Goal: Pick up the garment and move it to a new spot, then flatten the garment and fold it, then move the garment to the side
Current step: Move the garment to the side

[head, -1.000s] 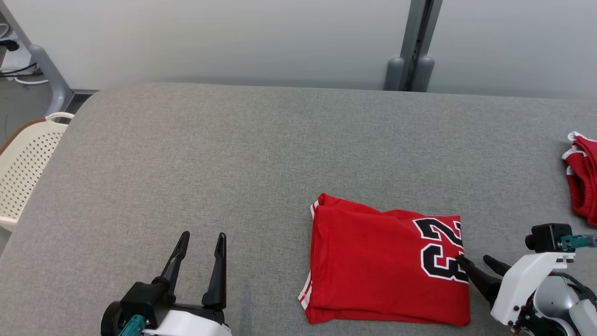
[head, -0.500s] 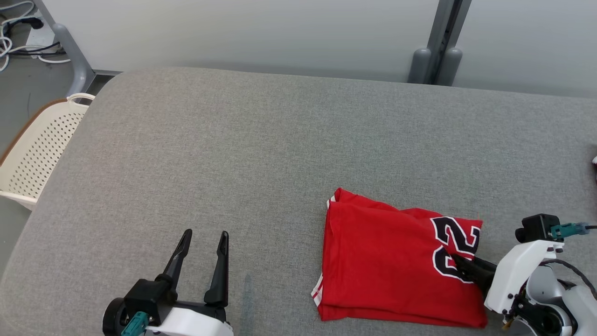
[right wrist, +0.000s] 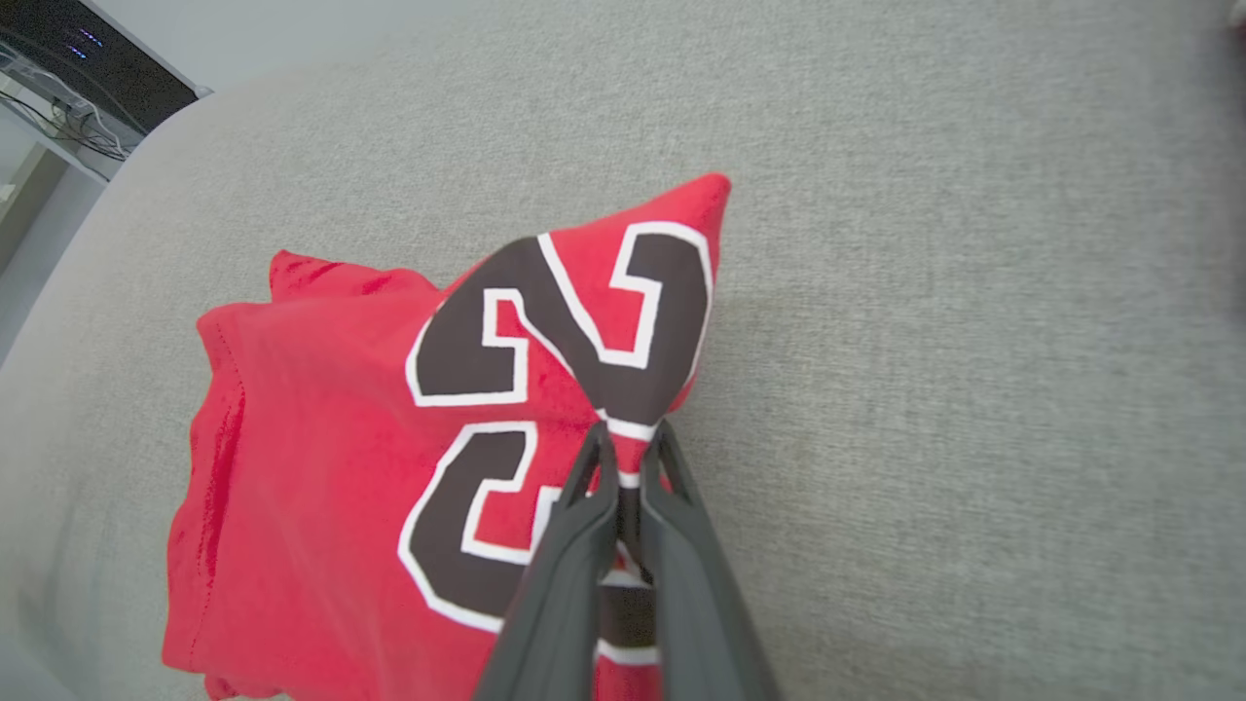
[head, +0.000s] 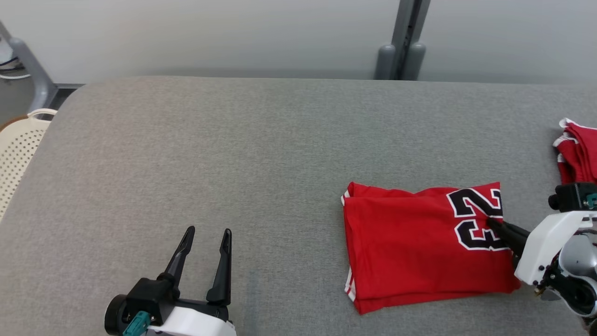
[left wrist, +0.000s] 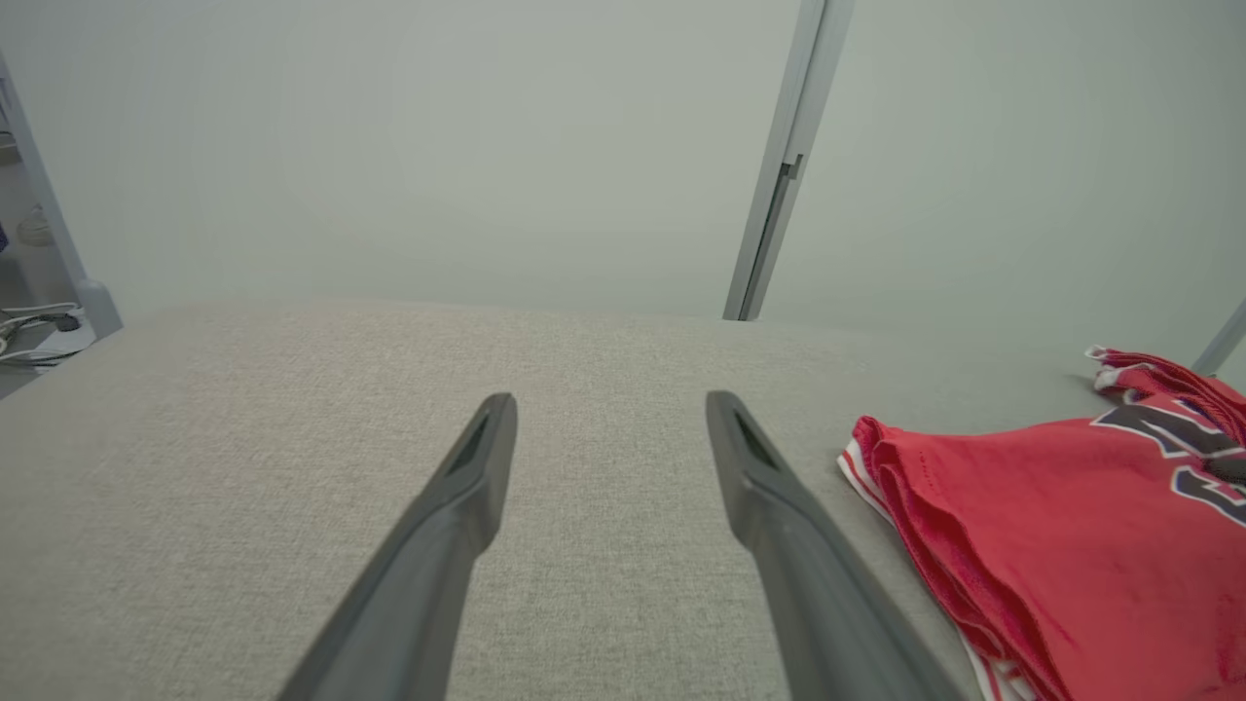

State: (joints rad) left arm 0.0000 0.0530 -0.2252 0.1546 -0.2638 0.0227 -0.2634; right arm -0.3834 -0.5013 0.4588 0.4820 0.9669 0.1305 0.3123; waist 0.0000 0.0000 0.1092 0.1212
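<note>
Fingers of the right gripper (right wrist: 629, 435) are pinched shut on the right edge of the jersey (head: 410, 247), with cloth caught between the tips at the black number. Folded into a red rectangle, the jersey lies on the grey table (head: 233, 149) near its front right corner, white-striped hems toward the left. Well apart from it, the left gripper (head: 208, 230) hovers by the front edge, left of centre, jaws spread wide and holding nothing. A red pile (head: 576, 154) sits at the right edge. A pale basket (head: 16, 154) stands beyond the left edge.
</note>
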